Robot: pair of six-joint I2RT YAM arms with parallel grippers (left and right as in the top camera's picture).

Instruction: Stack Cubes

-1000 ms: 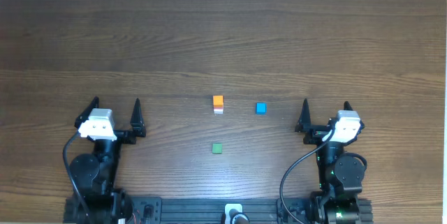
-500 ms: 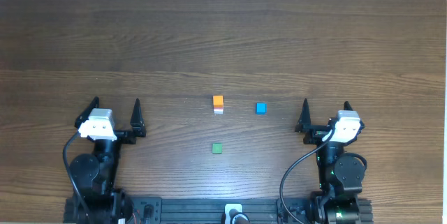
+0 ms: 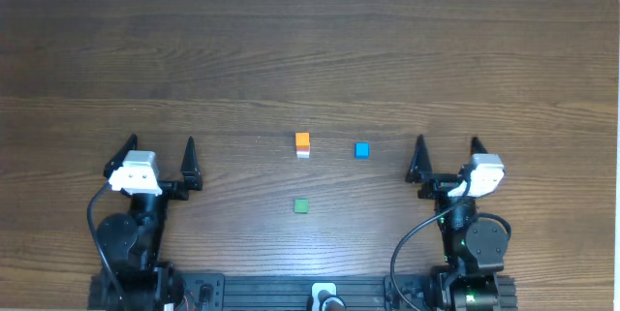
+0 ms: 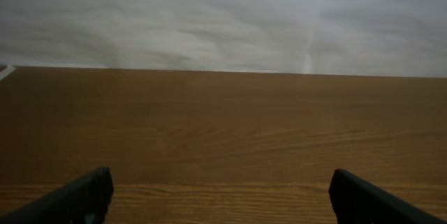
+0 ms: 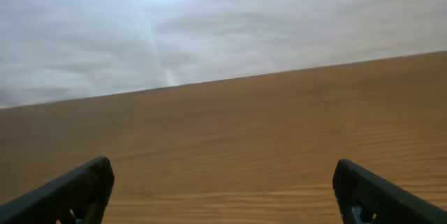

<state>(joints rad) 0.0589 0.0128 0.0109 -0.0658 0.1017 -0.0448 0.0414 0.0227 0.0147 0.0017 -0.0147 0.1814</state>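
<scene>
Cubes lie mid-table, both grippers spread and empty

Nearest the bases, the left gripper [image 3: 160, 143] and the right gripper [image 3: 447, 142] sit low on either side of the work area. Each has its fingers wide apart with nothing between them. Both wrist views look along bare wood, which suggests the arms are parked clear of the cubes so either one can go in.

Just beyond, on the centre line, the green cube [image 3: 301, 206] lies alone on the table [image 3: 310, 40], well apart from both grippers.

Farther out, the orange cube [image 3: 302, 139] appears to rest on top of a white cube [image 3: 303, 153], so a stack looks already begun there. The blue cube [image 3: 361, 150] sits near it on the right arm's side, apart from it, and probably falls to that arm.

No writing or label can be made out on any cube.
</scene>
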